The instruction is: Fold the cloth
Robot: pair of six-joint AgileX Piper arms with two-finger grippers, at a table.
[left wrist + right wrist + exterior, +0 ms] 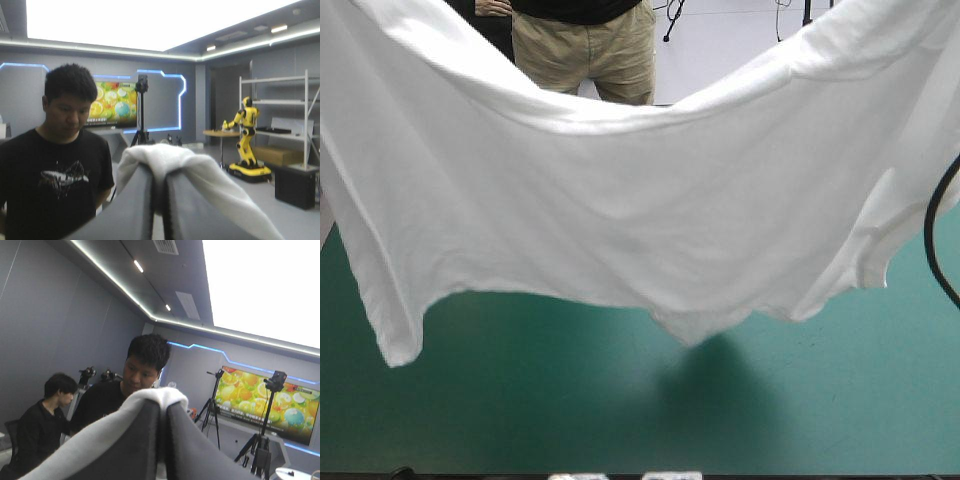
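Observation:
The white T-shirt (640, 200) hangs spread wide in the air above the teal-green table (620, 400), sagging in the middle, its lower hem and sleeves dangling just over the cover. Both arms are raised out of the high view. In the left wrist view my left gripper (159, 172) is shut on the T-shirt (200, 175), which drapes over the fingertips. In the right wrist view my right gripper (162, 407) is likewise shut on the T-shirt (95, 440), cloth folded over its tips.
The teal-green cover shows bare under the hanging shirt, with the shirt's shadow near the middle. A black cable (932, 235) loops down at the right edge.

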